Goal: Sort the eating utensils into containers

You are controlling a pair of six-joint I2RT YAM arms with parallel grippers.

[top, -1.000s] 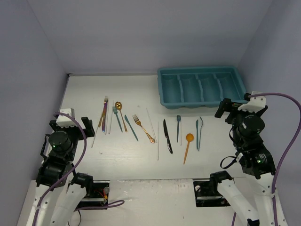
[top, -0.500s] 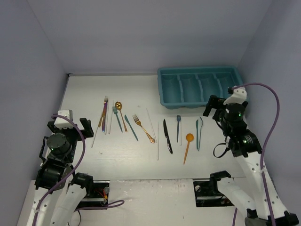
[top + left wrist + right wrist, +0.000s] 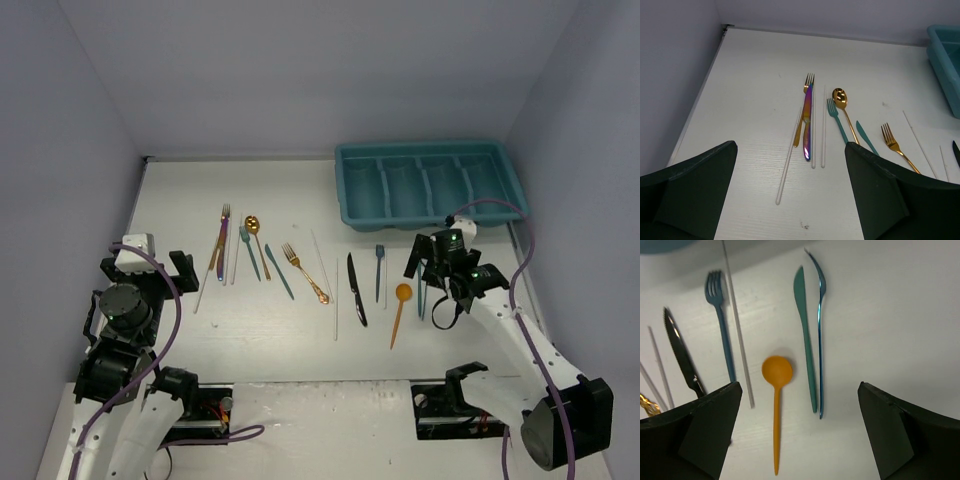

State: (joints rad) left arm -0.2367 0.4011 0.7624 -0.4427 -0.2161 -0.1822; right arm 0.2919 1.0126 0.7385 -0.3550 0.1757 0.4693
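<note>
The teal tray [image 3: 400, 220] stands at the back right with several long compartments. Utensils lie in a row on the table. At the left are a purple knife [image 3: 221, 250] [image 3: 808, 122], a gold spoon [image 3: 256, 240] [image 3: 842, 102], a teal fork [image 3: 836, 120] and a gold fork [image 3: 305, 272]. Toward the right are a black knife [image 3: 356, 290], a blue fork [image 3: 379, 270] and an orange spoon [image 3: 399, 312] [image 3: 776, 390]. My right gripper [image 3: 425, 262] [image 3: 800, 435] is open and empty above the orange spoon, a teal knife [image 3: 805, 335] and a blue spoon [image 3: 820, 340]. My left gripper [image 3: 147, 268] [image 3: 790, 200] is open and empty, near of the purple knife.
White chopsticks [image 3: 790, 160] [image 3: 737, 325] lie among the utensils. Grey walls close the table on the left, back and right. The tray's corner [image 3: 945, 65] shows at the right edge of the left wrist view.
My right arm has swung left and down from beside the tray's near right corner to over the orange spoon and teal knife. The left arm has barely moved.
</note>
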